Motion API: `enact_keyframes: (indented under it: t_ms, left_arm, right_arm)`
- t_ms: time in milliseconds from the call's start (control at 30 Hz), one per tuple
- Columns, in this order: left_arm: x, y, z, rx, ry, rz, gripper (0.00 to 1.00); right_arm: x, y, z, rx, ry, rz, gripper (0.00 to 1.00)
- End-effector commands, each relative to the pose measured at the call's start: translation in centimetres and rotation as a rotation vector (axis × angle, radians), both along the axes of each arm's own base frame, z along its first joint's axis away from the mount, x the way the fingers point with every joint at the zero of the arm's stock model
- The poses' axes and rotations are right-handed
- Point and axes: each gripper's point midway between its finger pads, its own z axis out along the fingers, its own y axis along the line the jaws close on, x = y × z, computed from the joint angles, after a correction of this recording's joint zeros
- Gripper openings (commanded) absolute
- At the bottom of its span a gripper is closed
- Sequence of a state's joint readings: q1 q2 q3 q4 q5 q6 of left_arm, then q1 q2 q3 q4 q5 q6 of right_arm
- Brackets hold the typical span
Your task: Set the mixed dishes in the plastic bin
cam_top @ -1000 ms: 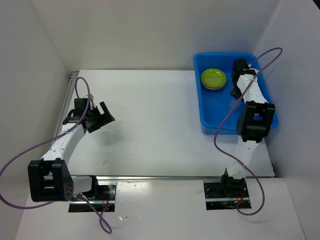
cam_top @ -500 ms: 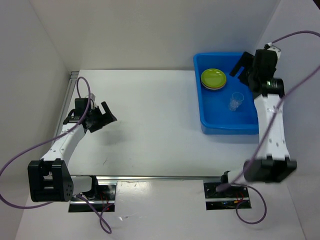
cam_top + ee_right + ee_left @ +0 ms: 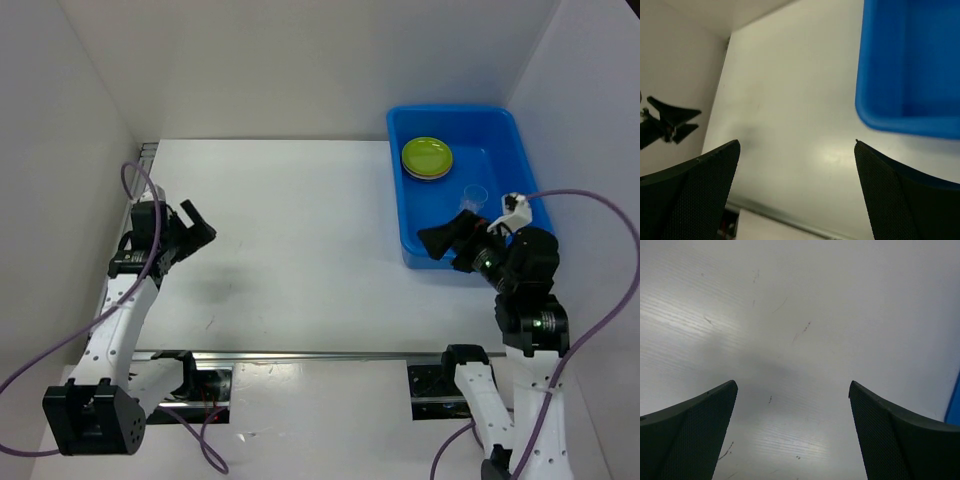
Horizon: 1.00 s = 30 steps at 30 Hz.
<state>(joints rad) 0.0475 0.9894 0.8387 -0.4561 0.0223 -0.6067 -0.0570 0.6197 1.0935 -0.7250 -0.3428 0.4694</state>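
The blue plastic bin (image 3: 500,250) stands at the table's far right. In it a lime green plate (image 3: 427,156) tops a small stack, and a clear cup (image 3: 473,197) stands nearer the front. My right gripper (image 3: 440,246) is open and empty, raised by the bin's front left corner; its wrist view shows the bin's corner (image 3: 900,65) and my right gripper's midpoint (image 3: 797,150) over bare table. My left gripper (image 3: 195,225) is open and empty at the table's left side, over bare table in its wrist view (image 3: 792,390). Other plates are hidden.
White walls enclose the table on the left, back and right. The left arm's fingers (image 3: 670,120) show far off in the right wrist view. A metal rail (image 3: 330,353) runs along the near edge.
My right arm has lifted out of the bin and swung back toward the near edge, gripper open. The clear cup now stands in the bin. My left arm has risen a little.
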Motion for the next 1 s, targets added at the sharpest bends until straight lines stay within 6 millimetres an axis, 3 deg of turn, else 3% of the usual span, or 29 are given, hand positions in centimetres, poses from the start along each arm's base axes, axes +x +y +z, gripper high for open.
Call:
enact_keyframes:
  t_ms: [0,67,200,267,300,433,500,533,567,600,633,667,700,733,767,800,833,867,900,933,967]
  left_arm:
    - [-0.7,2.3,-0.2,0.01,0.036,0.177,1.0]
    - [-1.2,3.7,-0.6,0.031,0.058,0.258,1.0]
    - [-0.9,5.5,-1.6,0.016,0.053,0.3,1.0]
    - [-1.2,6.8,-3.5,-0.009,0.06,0.393,1.0]
    - [-1.5,7.5,-3.6,-0.004,0.044,0.43,1.0]
    - [-2.5,9.7,-2.4,0.039,-0.094,0.574,1.0]
    - [-4.0,11.1,-0.6,0.055,-0.231,0.681,1.0]
    - [-4.8,11.4,-2.2,0.052,-0.251,0.715,1.0]
    - [-5.4,11.6,-2.5,0.045,-0.297,0.742,1.0]
    - [-6.4,11.7,-0.9,-0.008,-0.449,0.781,1.0]
    - [-7.4,12.2,-1.7,-0.023,-0.507,0.835,1.0]
    - [-8.7,12.4,-5.8,-0.027,-0.469,0.876,1.0]
    - [-9.8,12.9,-4.9,-0.163,-0.599,0.987,1.0]
    - [-10.9,14.0,-6.1,-0.111,-0.528,1.074,1.0]
    - [-10.5,14.2,-5.6,-0.029,-0.504,1.035,1.0]
    - [-10.2,14.2,-6.8,0.252,-0.372,0.832,1.0]
    - [-8.5,13.6,-4.7,0.308,-0.472,0.723,1.0]
    - [-7.6,12.2,-5.3,0.298,-0.487,0.62,1.0]
    - [-7.9,12.1,-4.5,0.274,-0.561,0.634,1.0]
    - [-8.4,12.2,-5.3,0.226,-0.547,0.679,1.0]
    - [-9.9,14.0,-5.8,0.22,-0.512,0.842,1.0]
  right_arm:
    - [-2.3,3.7,-2.7,0.161,0.074,0.169,1.0]
    - [-3.6,4.4,-4.2,0.203,0.096,0.201,1.0]
    - [-8.3,5.5,-3.3,0.281,-0.02,0.249,1.0]
    - [-9.7,5.9,-3.1,0.331,-0.044,0.258,1.0]
    - [-11.2,6.3,-3.2,0.341,-0.07,0.291,1.0]
    - [-12.6,7.0,-5.4,0.383,-0.017,0.34,1.0]
    - [-12.2,6.5,-5.6,0.397,0.0,0.304,1.0]
    - [-12.2,6.2,-5.3,0.401,-0.01,0.288,1.0]
    - [-11.9,5.9,-5.2,0.432,0.003,0.26,1.0]
    - [-11.2,5.4,-5.7,0.443,0.02,0.219,1.0]
    - [-11.0,5.4,-6.1,0.448,0.032,0.21,1.0]
    - [-10.5,5.5,-6.7,0.454,0.046,0.206,1.0]
    - [-10.0,5.3,-6.8,0.469,0.046,0.183,1.0]
    - [-9.9,5.4,-6.8,0.469,0.041,0.19,1.0]
    - [-9.2,5.2,-6.6,0.479,0.02,0.168,1.0]
    - [-9.0,4.9,-6.1,0.491,0.002,0.152,1.0]
    - [-8.0,4.0,-6.5,0.485,-0.006,0.082,1.0]
    - [-7.5,3.4,-6.2,0.498,-0.028,0.038,1.0]
    - [-7.0,2.6,-6.1,0.505,-0.038,-0.014,1.0]
    - [-6.2,1.1,-6.0,0.526,-0.056,-0.113,1.0]
    - [-5.6,0.4,-6.4,0.531,-0.059,-0.166,1.0]
